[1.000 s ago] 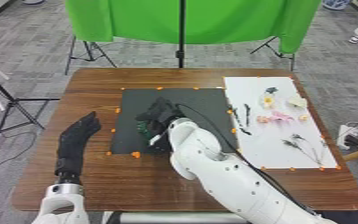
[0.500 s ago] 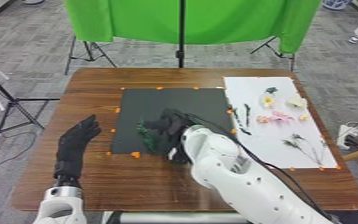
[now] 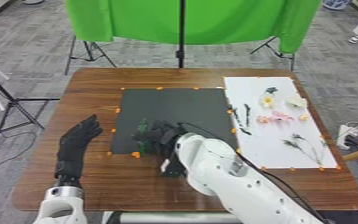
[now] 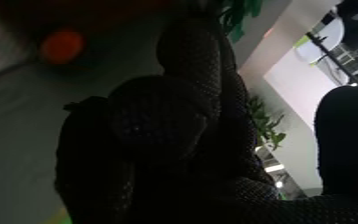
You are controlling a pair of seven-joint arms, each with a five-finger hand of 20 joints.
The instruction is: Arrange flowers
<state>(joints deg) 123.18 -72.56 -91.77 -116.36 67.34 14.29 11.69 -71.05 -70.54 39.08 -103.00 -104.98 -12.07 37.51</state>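
Green sprig [image 3: 143,127] at about eight o'clock on the dark mat [image 3: 186,102], tip towards twelve, right against my right hand [image 3: 165,135] or just beside it. Whether that hand is closed round the stem or merely near it, I cannot tell. Left hand [image 3: 79,132] out at nine o'clock, held slack above the table, holding nothing. White sheet [image 3: 245,86] at two to four o'clock, with pink flower [image 3: 281,116], yellow-centred flower [image 3: 268,101] and thin dry stems [image 3: 302,146]. Handling, my estimate: sprig very light, stem springy and fairly stiff, leaves soft and apt to fold; not slippery, though thin enough to roll in the glove. Best hold low on the bare stem, at its six o'clock end, pinched gently, leaves free. Pink petals look far frailer: stem only, never the head. Step in hand, I judge: setting this greenery as the backing.
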